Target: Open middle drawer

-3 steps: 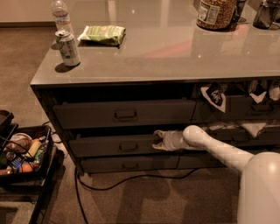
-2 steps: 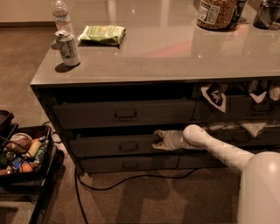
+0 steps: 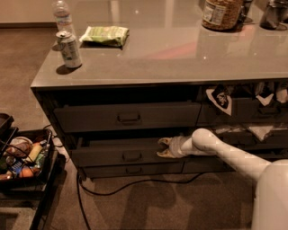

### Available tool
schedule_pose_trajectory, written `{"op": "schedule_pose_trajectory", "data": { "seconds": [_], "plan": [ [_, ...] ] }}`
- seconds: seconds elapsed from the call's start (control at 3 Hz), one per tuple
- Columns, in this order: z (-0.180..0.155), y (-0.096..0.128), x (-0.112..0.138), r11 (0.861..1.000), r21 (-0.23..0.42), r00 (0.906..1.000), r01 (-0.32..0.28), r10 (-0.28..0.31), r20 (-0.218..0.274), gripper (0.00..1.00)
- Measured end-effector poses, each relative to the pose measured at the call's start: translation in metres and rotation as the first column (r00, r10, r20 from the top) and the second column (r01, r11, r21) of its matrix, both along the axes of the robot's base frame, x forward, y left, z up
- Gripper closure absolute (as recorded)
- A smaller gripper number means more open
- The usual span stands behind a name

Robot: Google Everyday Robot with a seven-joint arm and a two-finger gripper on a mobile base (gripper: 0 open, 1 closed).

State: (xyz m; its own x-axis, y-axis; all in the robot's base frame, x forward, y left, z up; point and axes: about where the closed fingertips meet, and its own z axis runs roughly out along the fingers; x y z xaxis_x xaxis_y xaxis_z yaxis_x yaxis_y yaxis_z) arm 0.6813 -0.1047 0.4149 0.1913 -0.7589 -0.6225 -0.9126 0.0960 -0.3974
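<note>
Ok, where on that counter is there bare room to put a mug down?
The wide stretch of countertop between the green packet and the jar, down to the front edge, is bare. The far corner is crowded by the can and water bottle. The gripper is low, at the middle drawer, away from the top.

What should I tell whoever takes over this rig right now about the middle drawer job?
Pincer: at the top edge of the middle drawer, just right of its loop handle.
Drawer: a little way out, its front proud of the top drawer and the bottom drawer.
Done: opening started.
Left: likely draw it out further, then back the arm away.
</note>
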Motion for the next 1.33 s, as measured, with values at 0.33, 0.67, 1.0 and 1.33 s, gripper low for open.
{"op": "schedule_pose_trajectory", "data": {
  "seconds": [0.33, 0.67, 1.0, 1.33],
  "plan": [
    [0.006, -0.001, -0.025, 0.999, 0.052, 0.9961, 0.002, 0.002, -0.088, 1.00],
    [0.006, -0.001, -0.025, 0.999, 0.052, 0.9961, 0.002, 0.002, -0.088, 1.00],
    [0.004, 0.005, -0.046, 0.996, 0.085, 0.9832, -0.033, 0.048, -0.176, 1.00],
    [0.005, 0.012, -0.064, 0.989, 0.140, 0.9562, -0.049, 0.086, -0.280, 1.00]
  ]
}}
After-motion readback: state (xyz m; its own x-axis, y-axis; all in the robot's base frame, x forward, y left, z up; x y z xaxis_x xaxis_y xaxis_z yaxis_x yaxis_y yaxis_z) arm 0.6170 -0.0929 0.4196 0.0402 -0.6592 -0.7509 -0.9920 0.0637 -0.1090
